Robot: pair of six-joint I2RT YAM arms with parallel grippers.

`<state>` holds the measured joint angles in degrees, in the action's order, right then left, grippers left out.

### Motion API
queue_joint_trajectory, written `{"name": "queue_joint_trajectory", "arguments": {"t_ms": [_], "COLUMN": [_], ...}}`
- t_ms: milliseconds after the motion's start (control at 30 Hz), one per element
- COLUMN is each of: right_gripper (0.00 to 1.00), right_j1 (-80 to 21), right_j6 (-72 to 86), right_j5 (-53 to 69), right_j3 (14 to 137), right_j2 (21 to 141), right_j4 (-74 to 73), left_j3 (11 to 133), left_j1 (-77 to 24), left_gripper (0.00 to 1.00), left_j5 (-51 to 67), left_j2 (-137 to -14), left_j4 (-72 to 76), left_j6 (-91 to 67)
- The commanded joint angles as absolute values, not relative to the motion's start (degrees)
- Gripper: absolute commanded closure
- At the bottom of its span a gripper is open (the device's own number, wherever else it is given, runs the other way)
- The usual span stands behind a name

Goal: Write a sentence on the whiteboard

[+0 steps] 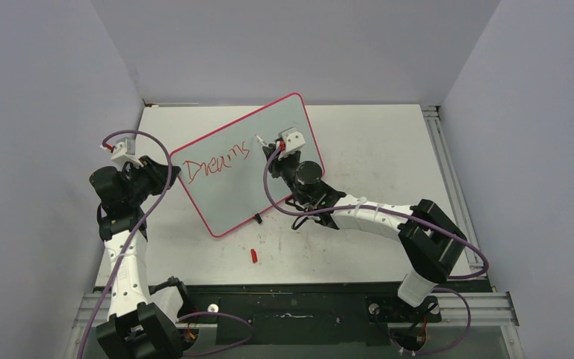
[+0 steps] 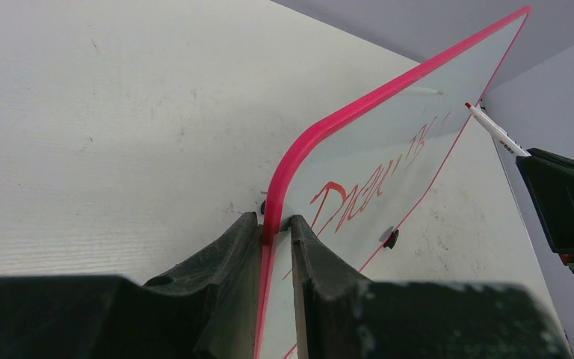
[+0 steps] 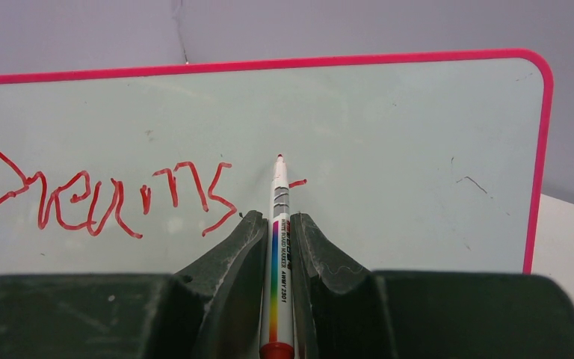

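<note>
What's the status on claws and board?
Left claw clamps whiteboard edge, board propped up. Right claw grips marker, tip just past "Dreams". Red cap loose on table, clear of board.
</note>
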<state>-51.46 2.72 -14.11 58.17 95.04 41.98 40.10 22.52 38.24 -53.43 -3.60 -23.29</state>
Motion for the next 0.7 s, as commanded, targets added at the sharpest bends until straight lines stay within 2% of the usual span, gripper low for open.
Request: {"name": "queue_joint_trajectory", "arguments": {"t_ms": [0,667], "right_gripper": [0.95,0.95], "right_j1": [-51.5,-50.8], "right_j6": [1.8,2.5], "right_j5": [-14.9,-15.5], "right_j3": [60.9,61.2], "right_j2": [95.0,97.3], "right_j4": [45.1,43.5], "left_j3": [41.0,41.1], "left_j1": [21.4,20.9], "left_gripper": [0.82,0.81], "left_j5": [40.6,40.8], "left_j2": [-53.4,-53.5], "left_j4": [-5.3,-5.1], "left_j6": [-22.9,-23.0]}}
